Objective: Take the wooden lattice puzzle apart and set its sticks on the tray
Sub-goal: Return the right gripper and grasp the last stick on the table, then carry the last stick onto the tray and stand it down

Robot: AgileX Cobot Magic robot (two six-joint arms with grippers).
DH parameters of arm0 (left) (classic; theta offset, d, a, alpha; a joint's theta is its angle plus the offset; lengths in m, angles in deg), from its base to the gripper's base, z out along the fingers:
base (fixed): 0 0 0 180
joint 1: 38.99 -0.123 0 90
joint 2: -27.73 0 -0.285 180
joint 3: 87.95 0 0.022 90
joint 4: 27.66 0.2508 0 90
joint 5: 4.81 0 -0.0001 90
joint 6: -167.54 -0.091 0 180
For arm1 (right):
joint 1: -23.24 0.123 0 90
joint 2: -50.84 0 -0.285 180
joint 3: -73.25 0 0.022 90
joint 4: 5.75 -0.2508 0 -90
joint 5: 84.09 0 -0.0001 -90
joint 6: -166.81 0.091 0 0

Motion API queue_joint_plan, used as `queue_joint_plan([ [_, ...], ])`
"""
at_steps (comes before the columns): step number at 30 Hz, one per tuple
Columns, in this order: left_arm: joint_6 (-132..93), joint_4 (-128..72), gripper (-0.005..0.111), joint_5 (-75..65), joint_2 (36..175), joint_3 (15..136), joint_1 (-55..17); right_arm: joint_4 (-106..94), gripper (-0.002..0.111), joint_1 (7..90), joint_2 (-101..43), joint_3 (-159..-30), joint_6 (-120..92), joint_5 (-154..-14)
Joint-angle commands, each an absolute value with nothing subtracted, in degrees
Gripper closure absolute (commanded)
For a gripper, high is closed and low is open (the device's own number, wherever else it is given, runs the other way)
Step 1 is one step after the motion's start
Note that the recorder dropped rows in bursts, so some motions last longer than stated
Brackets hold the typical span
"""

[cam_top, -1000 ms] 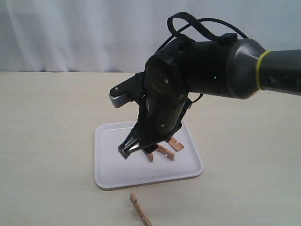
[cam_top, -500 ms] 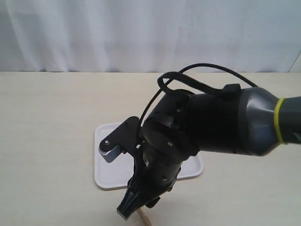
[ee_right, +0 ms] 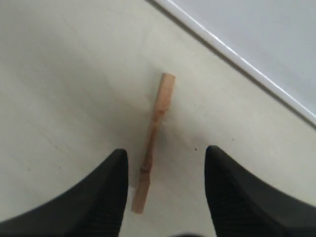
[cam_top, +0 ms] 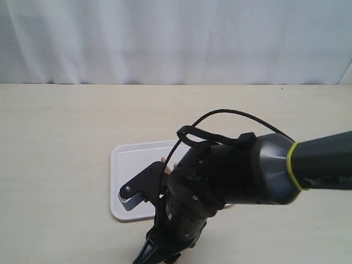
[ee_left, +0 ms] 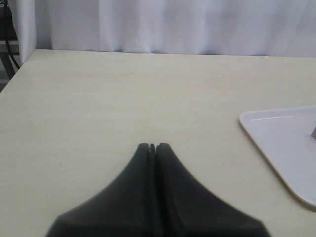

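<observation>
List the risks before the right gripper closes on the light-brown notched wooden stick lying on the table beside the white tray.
1. The light-brown notched wooden stick lies flat on the table, so the open right gripper may scrape the surface or slide over it.
2. Its near end sits closer to one finger, so closing might spin the stick instead of clamping it.

We see the stick (ee_right: 153, 133) as bare, matt, light wood with a faint grain. The tray (ee_right: 256, 44) looks like smooth white plastic, slightly glossy along its rim. The desk (ee_left: 123, 98) is pale and matt, perhaps wood laminate. The right tool (ee_right: 167, 150) is matt black, finely ribbed inside. The curtain (cam_top: 165, 38) is white cloth.
</observation>
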State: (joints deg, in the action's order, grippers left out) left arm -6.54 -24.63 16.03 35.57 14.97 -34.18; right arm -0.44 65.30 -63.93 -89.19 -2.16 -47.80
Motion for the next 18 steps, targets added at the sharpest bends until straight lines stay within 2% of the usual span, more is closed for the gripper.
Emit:
queue_joint_plan([
  [1, -6.59, -24.27, 0.107, 15.62, 35.52, 14.84, -34.24, -0.90, 0.062, 65.36, -65.01, -89.03, -1.99, -49.73],
  [6, -6.59, -24.27, 0.107, 15.62, 35.52, 14.84, -34.24, -0.35, 0.063, 65.36, -67.39, -89.03, -1.99, -51.77],
  [7, -6.59, -24.27, 0.107, 15.62, 35.52, 14.84, -34.24, -0.20, 0.067, 65.36, -67.75, -89.03, -1.99, -51.88],
  [11, -6.59, -24.27, 0.107, 15.62, 35.52, 14.84, -34.24, 1.09, 0.102, 65.36, -67.94, -89.03, -1.99, -51.35],
  [18, -6.59, -24.27, 0.107, 15.62, 35.52, 14.84, -34.24, 1.38, 0.104, 65.36, -58.46, -95.33, -3.14, -49.55],
])
